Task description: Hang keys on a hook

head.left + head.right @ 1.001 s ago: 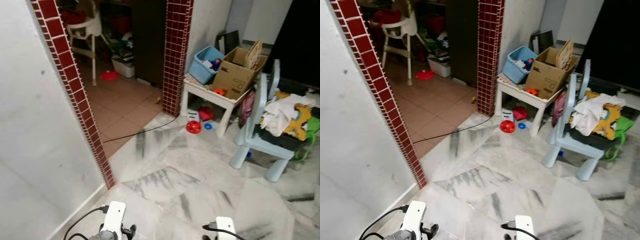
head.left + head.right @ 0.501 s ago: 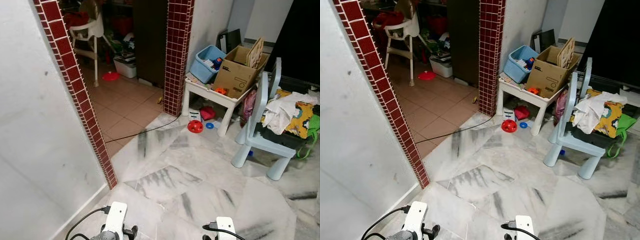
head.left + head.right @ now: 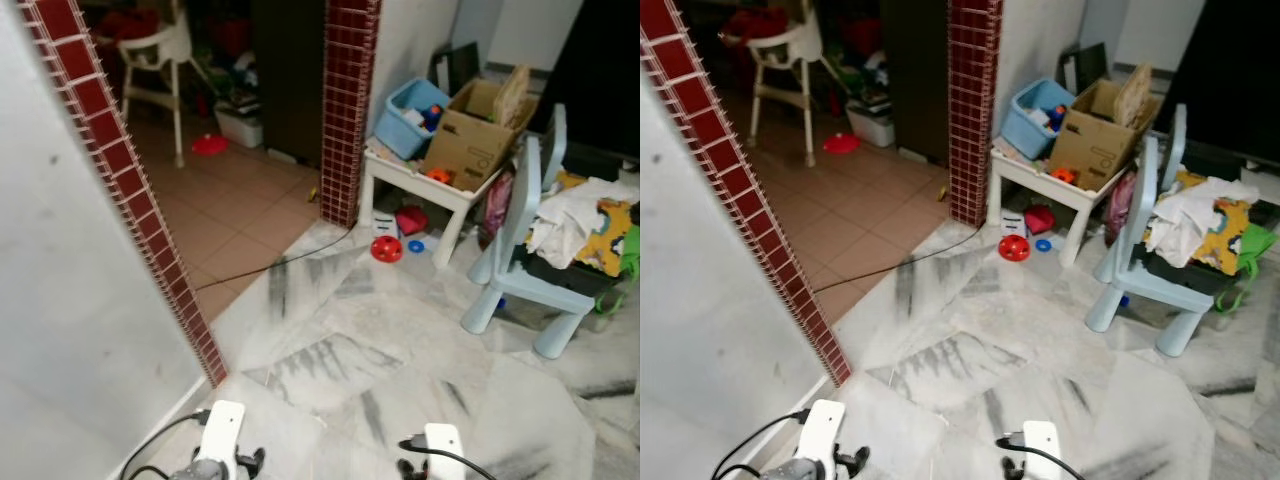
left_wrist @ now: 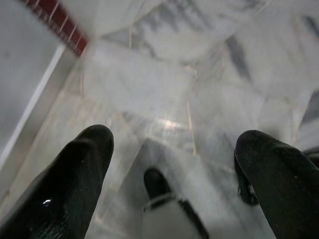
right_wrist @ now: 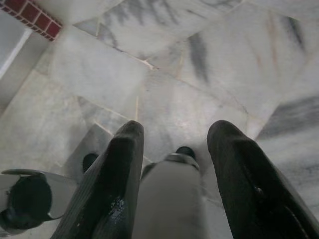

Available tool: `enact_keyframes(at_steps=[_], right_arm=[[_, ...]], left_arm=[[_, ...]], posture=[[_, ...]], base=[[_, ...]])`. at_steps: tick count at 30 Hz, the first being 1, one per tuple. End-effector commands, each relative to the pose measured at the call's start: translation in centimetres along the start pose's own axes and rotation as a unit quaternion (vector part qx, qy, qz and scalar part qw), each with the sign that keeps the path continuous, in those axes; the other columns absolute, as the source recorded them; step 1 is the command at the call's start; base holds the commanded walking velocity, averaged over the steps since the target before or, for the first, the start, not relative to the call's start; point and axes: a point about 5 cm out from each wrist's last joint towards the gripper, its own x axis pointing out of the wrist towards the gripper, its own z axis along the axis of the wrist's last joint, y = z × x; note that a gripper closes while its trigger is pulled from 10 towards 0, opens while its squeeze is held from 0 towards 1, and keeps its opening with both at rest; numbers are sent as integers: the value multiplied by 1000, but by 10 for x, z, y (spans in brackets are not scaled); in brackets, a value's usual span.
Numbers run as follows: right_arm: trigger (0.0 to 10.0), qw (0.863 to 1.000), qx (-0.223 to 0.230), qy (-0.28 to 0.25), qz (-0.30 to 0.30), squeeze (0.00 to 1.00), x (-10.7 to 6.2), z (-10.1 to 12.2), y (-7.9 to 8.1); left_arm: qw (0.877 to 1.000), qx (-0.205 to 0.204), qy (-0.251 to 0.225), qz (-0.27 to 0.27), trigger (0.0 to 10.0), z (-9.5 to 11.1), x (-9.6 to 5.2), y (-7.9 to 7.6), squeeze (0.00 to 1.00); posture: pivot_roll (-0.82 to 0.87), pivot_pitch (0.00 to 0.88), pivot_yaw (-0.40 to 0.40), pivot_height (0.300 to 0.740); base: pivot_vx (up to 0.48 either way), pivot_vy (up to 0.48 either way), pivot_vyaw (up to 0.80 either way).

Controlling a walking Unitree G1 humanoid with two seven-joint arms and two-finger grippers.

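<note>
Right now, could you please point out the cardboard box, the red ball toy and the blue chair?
cardboard box (image 3: 462,150): left eye view, front face.
red ball toy (image 3: 386,249): left eye view, centre.
blue chair (image 3: 521,205): left eye view, backrest.

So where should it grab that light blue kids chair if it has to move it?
Probably the top of the tall backrest of the light blue chair, coming from the open floor side: it stands upright and bare, while clothes pile on the seat.
</note>
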Motion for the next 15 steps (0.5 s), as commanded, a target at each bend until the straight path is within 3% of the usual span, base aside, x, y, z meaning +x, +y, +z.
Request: enact_keyframes(at_steps=[1, 15], right_arm=[[10000, 1000, 3, 0, -9, 0, -1, 0, -5], [10000, 1000, 1, 2, -8, 0, -1, -1, -4]], left_arm=[[1000, -2, 6, -5, 10000, -3, 0, -4, 0], [1000, -1, 8, -4, 10000, -4, 0, -3, 0]], posture=[[-73, 0, 6, 740], [-72, 0, 6, 740]], base=[[251, 0, 0], [250, 0, 0]])
